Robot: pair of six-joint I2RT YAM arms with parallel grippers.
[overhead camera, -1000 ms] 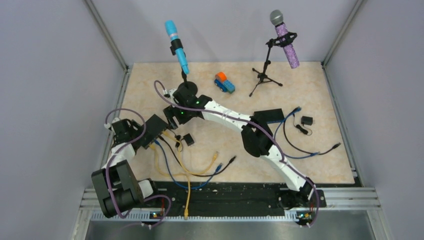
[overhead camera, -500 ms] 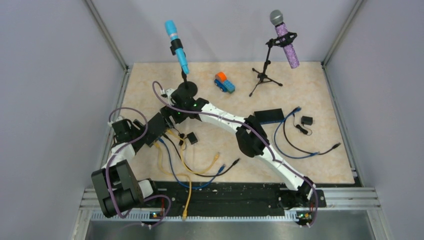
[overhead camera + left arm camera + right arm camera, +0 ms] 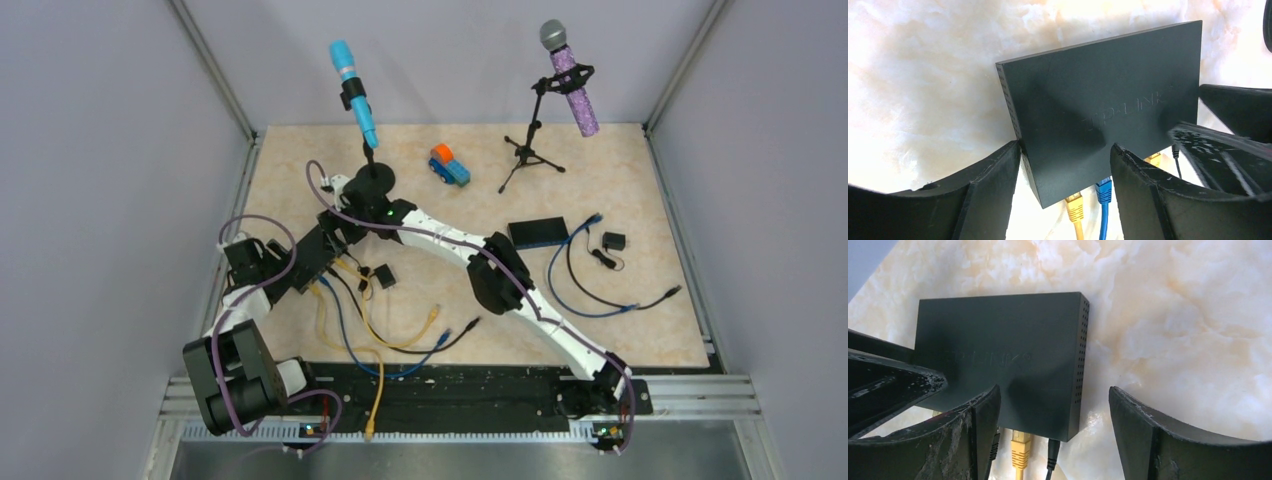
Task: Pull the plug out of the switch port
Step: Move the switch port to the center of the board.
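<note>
The left gripper [image 3: 1065, 147] stood near the table's [image 3: 640, 180] left edge, about halfway between its far and near edges. Its fingers were spread and hung over the near corner of the black switch [image 3: 1098, 110]. One finger [image 3: 993, 175] was just beside the switch's vented side; whether it touched could not be told. The other finger crossed in front of the top face. Nothing was pinched.

The switch lay flat on the table between the two grippers, its ports turned toward the near edge. A yellow plug [image 3: 1074, 205] and a blue plug [image 3: 1103, 190] sat side by side in that port face. In the right wrist view a black plug [image 3: 1053, 447] sat at the face's corner, beside a yellow one.

The right gripper [image 3: 1054, 390] reached in from the other side with its fingers spread wide. The switch's vented corner lay between them and they held nothing.

Loose cables [image 3: 430, 320] trailed from the switch toward the near edge. By the far edge stood a cyan microphone [image 3: 352, 90], then a toy truck [image 3: 449, 165], then a purple microphone [image 3: 572, 85] on a tripod. A second black box [image 3: 537, 232] lay right of centre, with a small adapter [image 3: 613, 241] near the right edge.
</note>
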